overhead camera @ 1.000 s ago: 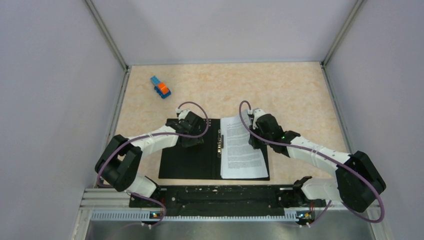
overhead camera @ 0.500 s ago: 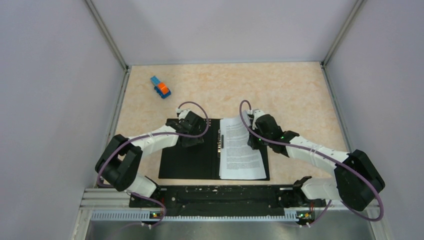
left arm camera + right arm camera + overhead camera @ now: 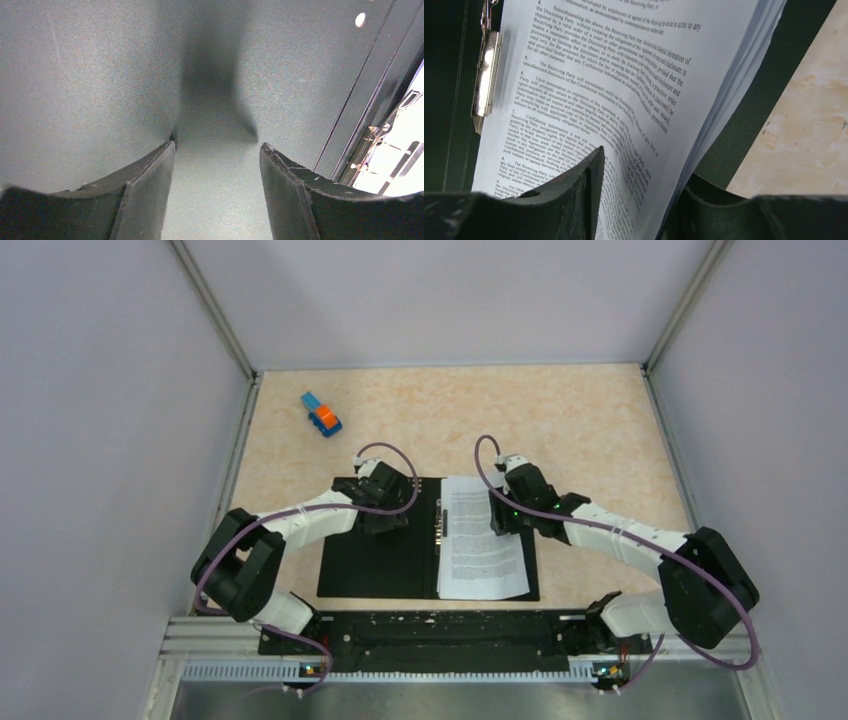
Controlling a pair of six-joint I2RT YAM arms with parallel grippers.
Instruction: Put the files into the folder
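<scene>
Releasing the printed sheets (image 3: 624,100) at their right edge, right gripper (image 3: 639,200) opens over the open folder (image 3: 380,560); left gripper (image 3: 217,165) rests spread, empty, on its black inside

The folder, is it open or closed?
Open. The folder lies spread flat, black inside facing up, metal spine clip showing, the files on its right half.

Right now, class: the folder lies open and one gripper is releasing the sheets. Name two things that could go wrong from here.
1. The right gripper is releasing the files' edge; the sheets look fanned, so one may slip or crease.
2. The left gripper presses open on the folder; if it lifts, the folder may shift.
</scene>
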